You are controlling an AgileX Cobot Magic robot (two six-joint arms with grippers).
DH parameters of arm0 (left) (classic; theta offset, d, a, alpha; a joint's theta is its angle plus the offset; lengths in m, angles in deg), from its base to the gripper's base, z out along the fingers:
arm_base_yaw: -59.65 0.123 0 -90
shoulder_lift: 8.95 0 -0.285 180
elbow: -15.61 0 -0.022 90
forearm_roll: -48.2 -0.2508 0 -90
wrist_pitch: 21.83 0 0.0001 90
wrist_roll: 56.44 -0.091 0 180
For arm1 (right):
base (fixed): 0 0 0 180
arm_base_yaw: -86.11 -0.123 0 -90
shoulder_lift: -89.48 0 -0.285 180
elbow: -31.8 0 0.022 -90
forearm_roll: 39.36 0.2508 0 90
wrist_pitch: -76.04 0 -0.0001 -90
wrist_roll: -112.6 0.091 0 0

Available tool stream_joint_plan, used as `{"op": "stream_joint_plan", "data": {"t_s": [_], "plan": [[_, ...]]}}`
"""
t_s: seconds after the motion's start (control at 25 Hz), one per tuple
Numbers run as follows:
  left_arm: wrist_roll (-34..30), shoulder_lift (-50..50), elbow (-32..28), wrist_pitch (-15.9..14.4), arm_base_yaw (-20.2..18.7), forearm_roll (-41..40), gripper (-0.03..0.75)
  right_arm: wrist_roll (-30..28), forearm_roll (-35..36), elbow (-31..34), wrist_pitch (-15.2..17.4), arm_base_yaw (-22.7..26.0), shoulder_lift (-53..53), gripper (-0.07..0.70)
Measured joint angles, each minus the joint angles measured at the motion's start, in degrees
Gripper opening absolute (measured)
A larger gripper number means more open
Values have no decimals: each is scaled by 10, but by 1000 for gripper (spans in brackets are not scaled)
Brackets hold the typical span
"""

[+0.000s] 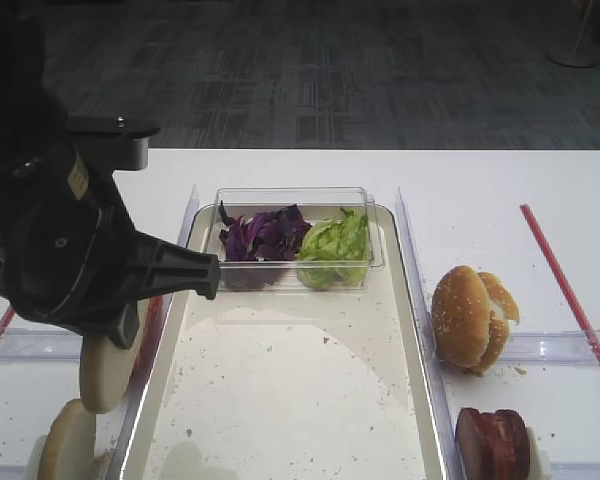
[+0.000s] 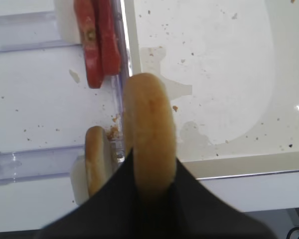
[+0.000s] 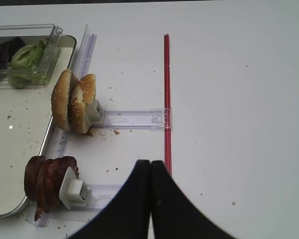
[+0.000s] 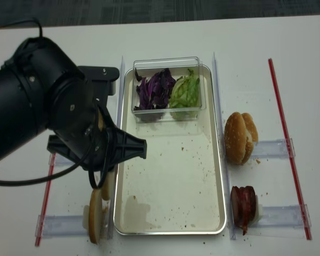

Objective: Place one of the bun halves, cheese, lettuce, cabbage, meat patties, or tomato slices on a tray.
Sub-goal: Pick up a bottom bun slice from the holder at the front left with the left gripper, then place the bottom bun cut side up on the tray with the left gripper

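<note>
My left gripper (image 2: 153,160) is shut on a pale bun half (image 2: 149,119) that stands on edge, lifted over the left rim of the tray (image 2: 214,74). From above, the held bun half (image 1: 105,375) hangs under the black arm beside the tray (image 1: 290,400). Another bun half (image 2: 94,159) stays in the clear rack. Tomato slices (image 2: 97,42) stand further along that rack. Cabbage (image 1: 265,235) and lettuce (image 1: 335,245) fill a clear box on the tray. Meat patties (image 3: 47,181) stand right of the tray. My right gripper (image 3: 150,163) is half open with nothing in it. No cheese is in view.
Sesame-seeded buns (image 3: 74,102) stand on a clear rack right of the tray. A red strip (image 3: 166,99) runs along the white table beside my right gripper. The clear box (image 4: 168,88) takes up the tray's far end. Crumbs speckle the tray's bottom.
</note>
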Motion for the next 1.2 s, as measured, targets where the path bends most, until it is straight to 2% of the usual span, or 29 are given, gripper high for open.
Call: {"op": "stream_joint_plan", "data": {"t_s": [0.16, 0.32, 0.44, 0.8, 0.92, 1.2], "plan": [[-27, 0, 0, 4, 30, 3, 41, 0, 0, 0, 0, 0, 0, 364], [-62, 5, 0, 27, 61, 31, 41, 0, 0, 0, 0, 0, 0, 364], [-84, 19, 2, 34, 74, 44, 41, 0, 0, 0, 0, 0, 0, 364], [-113, 46, 36, 39, 79, 60, 41, 0, 0, 0, 0, 0, 0, 364], [-155, 46, 36, 42, 79, 98, 42, 0, 0, 0, 0, 0, 0, 364], [-299, 46, 36, 86, 79, 269, 41, 0, 0, 0, 0, 0, 0, 364]]}}
